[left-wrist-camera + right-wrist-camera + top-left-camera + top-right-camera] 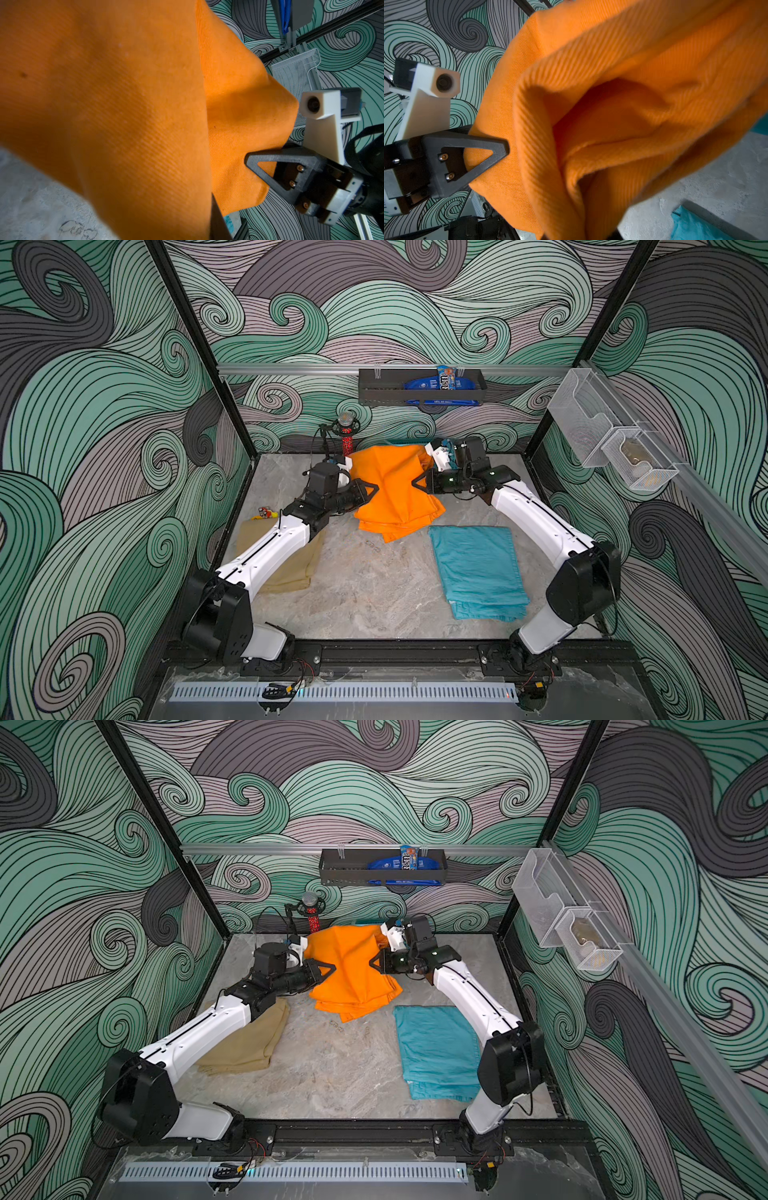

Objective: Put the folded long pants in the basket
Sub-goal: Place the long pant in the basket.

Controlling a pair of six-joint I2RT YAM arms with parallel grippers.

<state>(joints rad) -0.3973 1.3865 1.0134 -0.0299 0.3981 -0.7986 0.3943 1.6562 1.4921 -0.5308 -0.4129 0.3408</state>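
Carry step: w/ left gripper (372,489) & right gripper (417,483) both clamped on orange pants (390,485), we next need basket (401,443) alignment.

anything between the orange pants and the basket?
Nothing visible. Both grippers, left and right, hold the orange pants aloft at the table's back edge. The pants hide nearly all of the basket; only a teal sliver shows behind them.
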